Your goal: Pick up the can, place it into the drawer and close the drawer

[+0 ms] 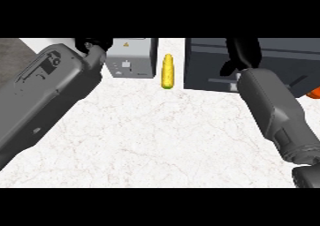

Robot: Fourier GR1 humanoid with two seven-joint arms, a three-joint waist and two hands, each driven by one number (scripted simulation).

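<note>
The right hand point(239, 55) reaches to the far right of the white marble counter point(156, 141), over the dark drawer unit point(280, 55). Its black fingers point away and lie against the unit's top and front. They look fairly straight rather than curled, but the forearm hides most of the palm, so I cannot tell whether the hand is spread, closed or clamped on anything. In my judgement the placement suits either setting something into the drawer or pushing it shut. The can is not visible anywhere; it may be under the hand or already inside the drawer, and this cannot be confirmed. The left hand point(94, 44) shows only as a dark tip at the top, left of centre, beyond its large grey forearm, beside a small grey box point(131, 59); its fingers cannot be assessed. A yellow corn cob point(168, 70) lies on the counter between the box and the drawer unit, touching neither. An orange object point(317, 92) shows partly at the right edge, just beside the drawer unit.
</note>
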